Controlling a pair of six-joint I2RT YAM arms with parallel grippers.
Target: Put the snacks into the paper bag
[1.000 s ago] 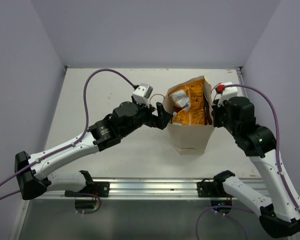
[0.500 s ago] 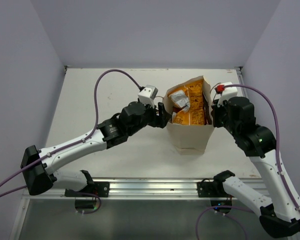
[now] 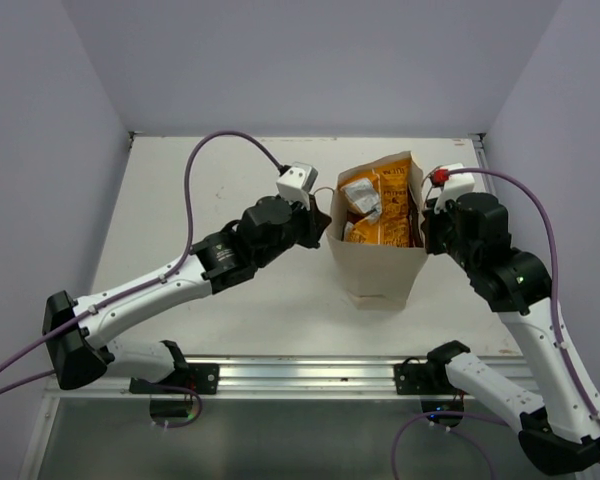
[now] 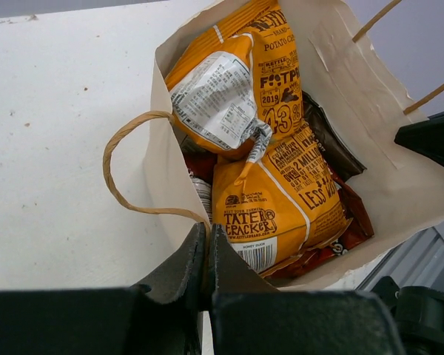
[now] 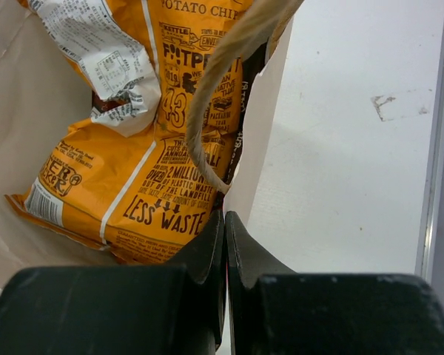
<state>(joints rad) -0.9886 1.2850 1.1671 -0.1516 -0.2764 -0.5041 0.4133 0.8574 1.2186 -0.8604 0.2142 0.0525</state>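
The paper bag (image 3: 380, 275) stands upright mid-table, mouth open. Inside it lie the snacks: two orange packets (image 3: 380, 215) on top, with a dark brown packet (image 4: 333, 144) and a red-orange one (image 4: 353, 222) beneath. My left gripper (image 3: 323, 222) is shut on the bag's left loop handle (image 4: 115, 148). In the left wrist view the left gripper (image 4: 207, 229) pinches the loop handle. My right gripper (image 3: 425, 225) is shut on the bag's right wall (image 5: 260, 140). The right wrist view shows the right gripper (image 5: 224, 216) under the other handle (image 5: 222, 66).
A metal rail (image 3: 300, 375) runs along the near table edge between the arm bases. Purple cables (image 3: 210, 150) arc above both arms. Grey walls close the table at the back and both sides.
My left gripper moved right onto the bag's left handle and went from open to shut on it. The bag's mouth is pulled slightly wider. The right arm stayed put.
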